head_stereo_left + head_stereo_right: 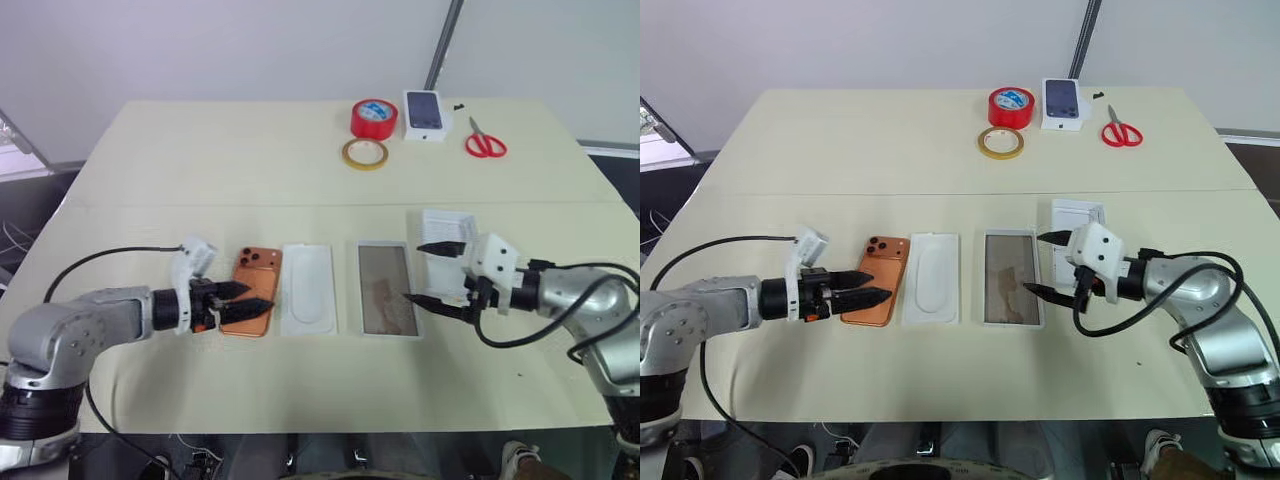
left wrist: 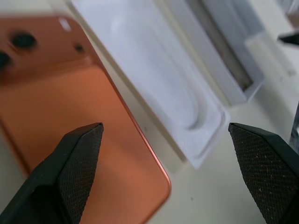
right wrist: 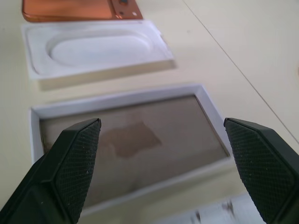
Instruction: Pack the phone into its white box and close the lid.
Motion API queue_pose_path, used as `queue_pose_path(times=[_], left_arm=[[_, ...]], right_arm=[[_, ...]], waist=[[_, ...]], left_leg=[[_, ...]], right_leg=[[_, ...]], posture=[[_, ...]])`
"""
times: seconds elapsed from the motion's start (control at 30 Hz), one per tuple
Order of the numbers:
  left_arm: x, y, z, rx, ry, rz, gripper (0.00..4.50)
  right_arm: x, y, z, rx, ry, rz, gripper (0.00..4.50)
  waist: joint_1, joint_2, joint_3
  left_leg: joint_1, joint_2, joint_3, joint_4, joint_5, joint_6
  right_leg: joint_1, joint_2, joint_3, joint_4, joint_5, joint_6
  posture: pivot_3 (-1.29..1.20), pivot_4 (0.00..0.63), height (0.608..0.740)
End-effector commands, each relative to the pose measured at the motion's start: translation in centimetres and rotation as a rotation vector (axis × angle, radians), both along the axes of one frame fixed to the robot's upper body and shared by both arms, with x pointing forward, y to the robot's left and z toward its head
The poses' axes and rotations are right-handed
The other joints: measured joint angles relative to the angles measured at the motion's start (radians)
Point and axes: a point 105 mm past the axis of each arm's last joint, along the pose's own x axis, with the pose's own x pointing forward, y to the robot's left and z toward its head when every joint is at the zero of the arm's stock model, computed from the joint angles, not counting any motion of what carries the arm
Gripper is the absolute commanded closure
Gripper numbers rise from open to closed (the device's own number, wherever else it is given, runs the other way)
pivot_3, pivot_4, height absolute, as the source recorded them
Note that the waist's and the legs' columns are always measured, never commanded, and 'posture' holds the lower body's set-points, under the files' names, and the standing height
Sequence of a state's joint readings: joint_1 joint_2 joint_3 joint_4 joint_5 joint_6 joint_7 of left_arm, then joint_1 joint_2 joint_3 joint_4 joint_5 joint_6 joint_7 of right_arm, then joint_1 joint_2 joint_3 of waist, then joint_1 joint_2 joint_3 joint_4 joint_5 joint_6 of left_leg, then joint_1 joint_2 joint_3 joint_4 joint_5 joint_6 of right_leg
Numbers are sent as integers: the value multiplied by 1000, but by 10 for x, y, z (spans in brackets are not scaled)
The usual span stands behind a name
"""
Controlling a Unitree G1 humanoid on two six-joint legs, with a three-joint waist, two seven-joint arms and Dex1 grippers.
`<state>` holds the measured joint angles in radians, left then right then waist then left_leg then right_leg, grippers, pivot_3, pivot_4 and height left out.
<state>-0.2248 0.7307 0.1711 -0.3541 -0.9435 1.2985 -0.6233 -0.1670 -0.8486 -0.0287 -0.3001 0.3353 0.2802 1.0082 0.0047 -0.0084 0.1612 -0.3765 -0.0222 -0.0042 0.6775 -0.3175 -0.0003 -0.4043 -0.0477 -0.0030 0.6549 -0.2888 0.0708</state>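
The orange phone (image 1: 256,290) lies back up on the table, camera lenses at its far end. My left gripper (image 1: 240,297) is open, its fingertips low over the phone. To the phone's right lie a white insert (image 1: 308,288) with an oval recess, then the white box (image 1: 385,244) with its brownish-grey floor showing. My right gripper (image 1: 412,272) stands open at the box's right rim. The white lid (image 1: 446,224) lies flat just right of the box, partly hidden behind that gripper. From the right wrist the box (image 3: 117,100) sits between the fingers (image 3: 74,158).
At the table's far side are a red tape roll (image 1: 374,118), a yellowish tape ring (image 1: 365,153), a small white box (image 1: 424,115) printed with a dark phone, and red scissors (image 1: 485,142). A black cable loops from my left arm.
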Motion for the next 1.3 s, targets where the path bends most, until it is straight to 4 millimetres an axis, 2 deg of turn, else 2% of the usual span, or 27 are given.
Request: queue_pose_path(times=[0.03, 0.23, 0.53, 0.77, 0.87, 0.93, 1.07, 1.3], left_arm=[[2, -10, 4, -56, 38, -11, 0], [9, -25, 4, -168, 91, -8, 0], [12, -25, -18, -82, 155, 48, 0], [19, -37, -26, -51, 179, 48, 0], [18, -39, -29, -41, 188, 43, 891], [19, -39, -31, -32, 193, 48, 1806], [20, -37, -33, -24, 198, 51, 3920], [23, -31, -35, -4, 193, 76, 3920]], right_arm=[[-2, 14, 7, -33, -25, 81, 95], [1, 17, 2, -45, -9, 90, 95], [2, 10, -1, -31, -21, 40, 95], [7, 10, 1, -25, -50, 23, 95], [7, 10, 0, -25, -57, 18, 0], [7, 9, 1, -23, -61, 14, 0], [8, 9, 1, -21, -65, 9, 0], [7, 10, 2, -9, -70, 6, 0]], waist=[[3, 0, 0], [8, 0, 0], [6, 0, 0], [7, 1, -1], [6, 2, -1], [5, 1, -1], [3, 1, -1], [2, 1, -1]], left_leg=[[0, 0, 0, 0, 0, 0], [0, 0, 0, 2, 0, 0], [1, 0, 0, 2, 0, -1], [1, 0, 0, 2, 0, -1], [1, 0, 0, 2, 0, -1], [1, 0, 0, 2, 0, -1], [1, 0, 0, 2, 0, -1], [1, 0, 0, 2, 0, -1]], right_leg=[[0, 0, 0, 0, 0, 0], [1, 0, 0, 0, 0, 0], [1, 0, 0, 0, 0, 0], [2, 0, 0, 0, 0, 0], [2, 0, 0, 0, 0, 0], [2, 0, 0, 0, 0, 0], [1, 0, 0, 0, 0, 0], [1, 0, 0, 0, 0, 0]], posture=[[0, 150, 740], [0, 150, 740], [0, 150, 740], [0, 150, 740], [0, 150, 740], [0, 150, 740], [0, 150, 740], [0, 150, 740]])
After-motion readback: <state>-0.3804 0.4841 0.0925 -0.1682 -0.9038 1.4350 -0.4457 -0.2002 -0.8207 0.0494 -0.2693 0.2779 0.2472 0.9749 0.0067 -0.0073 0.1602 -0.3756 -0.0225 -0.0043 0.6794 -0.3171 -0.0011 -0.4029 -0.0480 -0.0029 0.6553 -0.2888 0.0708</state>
